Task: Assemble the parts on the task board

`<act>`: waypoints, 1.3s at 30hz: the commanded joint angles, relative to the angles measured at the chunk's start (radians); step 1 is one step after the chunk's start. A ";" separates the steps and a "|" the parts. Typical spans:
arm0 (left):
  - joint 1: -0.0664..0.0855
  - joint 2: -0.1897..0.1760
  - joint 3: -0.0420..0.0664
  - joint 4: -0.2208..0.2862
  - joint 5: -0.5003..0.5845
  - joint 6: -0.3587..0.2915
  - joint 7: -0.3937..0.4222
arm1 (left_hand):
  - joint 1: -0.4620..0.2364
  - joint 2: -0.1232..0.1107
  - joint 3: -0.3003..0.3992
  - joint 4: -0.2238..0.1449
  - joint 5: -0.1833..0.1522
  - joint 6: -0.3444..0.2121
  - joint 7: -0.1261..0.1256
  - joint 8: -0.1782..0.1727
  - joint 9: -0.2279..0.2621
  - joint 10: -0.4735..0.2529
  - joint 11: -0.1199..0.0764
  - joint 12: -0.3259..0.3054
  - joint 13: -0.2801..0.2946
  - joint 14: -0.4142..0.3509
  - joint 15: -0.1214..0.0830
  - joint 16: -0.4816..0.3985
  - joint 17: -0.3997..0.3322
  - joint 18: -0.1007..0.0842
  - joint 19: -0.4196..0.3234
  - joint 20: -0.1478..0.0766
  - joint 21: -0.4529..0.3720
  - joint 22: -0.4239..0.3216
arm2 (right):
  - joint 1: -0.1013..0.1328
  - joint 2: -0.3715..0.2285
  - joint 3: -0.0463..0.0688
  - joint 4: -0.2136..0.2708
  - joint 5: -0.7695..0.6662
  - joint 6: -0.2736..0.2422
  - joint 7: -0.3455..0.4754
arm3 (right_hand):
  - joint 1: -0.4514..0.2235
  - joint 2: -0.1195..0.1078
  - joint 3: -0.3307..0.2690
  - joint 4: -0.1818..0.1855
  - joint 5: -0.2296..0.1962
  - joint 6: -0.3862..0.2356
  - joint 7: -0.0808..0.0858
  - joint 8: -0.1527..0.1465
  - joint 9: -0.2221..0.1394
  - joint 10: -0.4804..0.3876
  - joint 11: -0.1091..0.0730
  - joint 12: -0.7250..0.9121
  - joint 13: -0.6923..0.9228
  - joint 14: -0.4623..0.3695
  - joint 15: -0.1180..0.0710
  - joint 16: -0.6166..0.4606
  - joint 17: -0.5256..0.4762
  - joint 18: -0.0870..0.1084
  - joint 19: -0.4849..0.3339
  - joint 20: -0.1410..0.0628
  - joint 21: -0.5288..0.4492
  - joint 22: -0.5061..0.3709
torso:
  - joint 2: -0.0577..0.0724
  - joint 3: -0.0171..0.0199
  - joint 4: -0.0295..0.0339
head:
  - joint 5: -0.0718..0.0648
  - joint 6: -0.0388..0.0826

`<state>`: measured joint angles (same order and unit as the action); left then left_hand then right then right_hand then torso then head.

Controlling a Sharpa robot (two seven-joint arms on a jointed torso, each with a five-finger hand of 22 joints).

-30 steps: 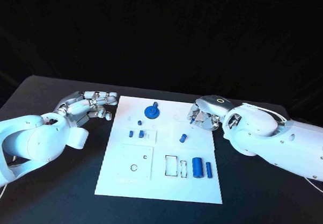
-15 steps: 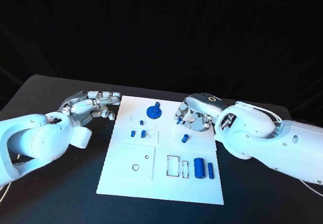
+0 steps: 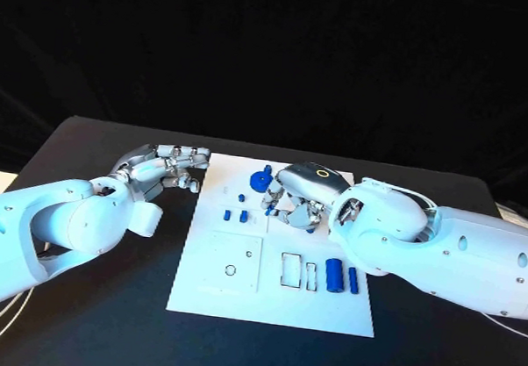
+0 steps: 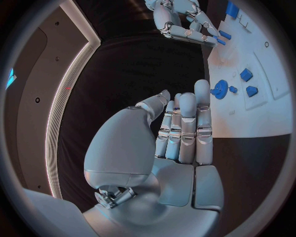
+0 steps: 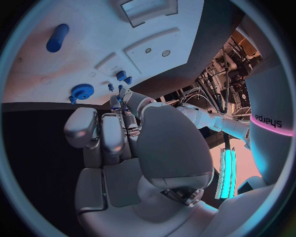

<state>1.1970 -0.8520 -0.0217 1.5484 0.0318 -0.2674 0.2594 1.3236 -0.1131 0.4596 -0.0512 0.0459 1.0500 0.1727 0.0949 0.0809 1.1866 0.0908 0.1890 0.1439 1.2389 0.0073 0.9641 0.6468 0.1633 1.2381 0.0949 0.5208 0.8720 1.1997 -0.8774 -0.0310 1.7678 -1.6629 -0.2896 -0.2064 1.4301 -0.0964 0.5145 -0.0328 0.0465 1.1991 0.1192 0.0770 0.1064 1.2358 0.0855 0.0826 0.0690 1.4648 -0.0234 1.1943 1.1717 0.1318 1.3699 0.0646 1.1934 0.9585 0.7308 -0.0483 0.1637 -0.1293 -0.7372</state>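
The black table [image 3: 451, 344] carries the white task board [image 3: 274, 303] at its centre. The board bears shallow rectangular recesses; 1 recess near its middle holds 2 small blue blocks [image 3: 235, 216] side by side, and 2 narrow outlined slots [image 3: 292, 270] lie beside a large blue cylinder [image 3: 334, 275] and a thinner blue pin [image 3: 353, 280] resting flat on the plate. A blue gear-shaped part with a knob [image 3: 262, 179] stands near the board's far edge.

The right arm [image 3: 460, 257] extends across the board's right half, and the word "sharpa" is legible on its wrist band in the right wrist view. The right hand [image 3: 300, 200] is poised over the far middle of the board, between the gear-shaped part and the 2 blocks, with its fingers curled together and downward; a small blue piece [image 5: 119, 93] shows at the fingertips [image 5: 116, 102] in the right wrist view and it appears pinched there, though the contact is partly hidden.

The left hand [image 3: 161, 170] lies off the board over the table, just beside its left edge. In the left wrist view its fingers [image 4: 186, 128] are straight and pressed side by side, the thumb slightly apart, and it holds nothing.
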 commanded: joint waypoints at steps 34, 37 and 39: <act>0.000 0.002 0.001 0.010 -0.013 0.015 0.006 | 0.001 0.009 -0.003 -0.003 0.004 -0.007 -0.001 -0.002 -0.002 -0.011 0.000 0.006 0.002 -0.008 0.000 -0.004 -0.004 0.018 0.000 0.010 -0.008 -0.002 | -0.094 0.084 -0.007 -0.028 -0.062 0.072 0.020 | 0.000 0.011 -0.001 -0.002 0.003 0.005 -0.001 0.002 0.001 0.035 -0.034 0.000 0.002 0.046 -0.008 0.007 0.001 -0.018 0.002 0.007 0.004 -0.001 | 0.001 0.0017 -0.0012 | 0.045 -0.042; 0.000 0.002 0.001 0.010 -0.013 0.015 0.004 | 0.001 0.009 -0.003 -0.003 0.004 -0.007 -0.001 -0.002 -0.002 -0.011 0.000 0.006 0.002 -0.008 0.000 -0.004 -0.004 0.018 0.000 0.010 -0.008 -0.002 | -0.096 0.085 -0.007 -0.024 -0.059 0.077 0.027 | 0.000 0.011 -0.001 -0.002 0.003 0.005 -0.001 0.002 0.001 0.035 -0.034 0.000 0.002 0.046 -0.008 0.007 0.001 -0.018 0.002 0.007 0.004 -0.001 | 0.000 0.0016 -0.0021 | 0.043 -0.042; 0.000 0.002 0.001 0.010 -0.014 0.016 0.003 | 0.001 0.009 -0.003 -0.003 0.004 -0.007 -0.001 -0.002 -0.002 -0.011 0.000 0.006 0.002 -0.008 0.000 -0.004 -0.004 0.018 0.000 0.010 -0.008 -0.002 | -0.096 0.085 -0.007 -0.024 -0.058 0.080 0.030 | 0.000 0.011 -0.001 -0.002 0.003 0.005 -0.001 0.002 0.001 0.035 -0.034 0.000 0.002 0.046 -0.008 0.007 0.001 -0.018 0.002 0.007 0.004 -0.001 | 0.000 0.0010 -0.0022 | 0.042 -0.042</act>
<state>1.1970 -0.8518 -0.0217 1.5567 0.0237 -0.2664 0.2596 1.3236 -0.1131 0.4596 -0.0512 0.0459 1.0500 0.1727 0.0950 0.0802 1.1830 0.0944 0.1890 0.1454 1.2388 0.0075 0.9641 0.6446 0.1632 1.2381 0.0949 0.5171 0.8712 1.1047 -0.7935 -0.0384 1.7419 -1.7127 -0.2326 -0.1946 1.4311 -0.0960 0.5130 -0.0342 0.0437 1.1990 0.1191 0.0769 0.1068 1.2359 0.0849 0.0786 0.0694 1.4647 -0.0234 1.1974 1.1722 0.1318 1.3699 0.0647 1.1933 0.9580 0.7311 -0.0466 0.1623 -0.0851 -0.7787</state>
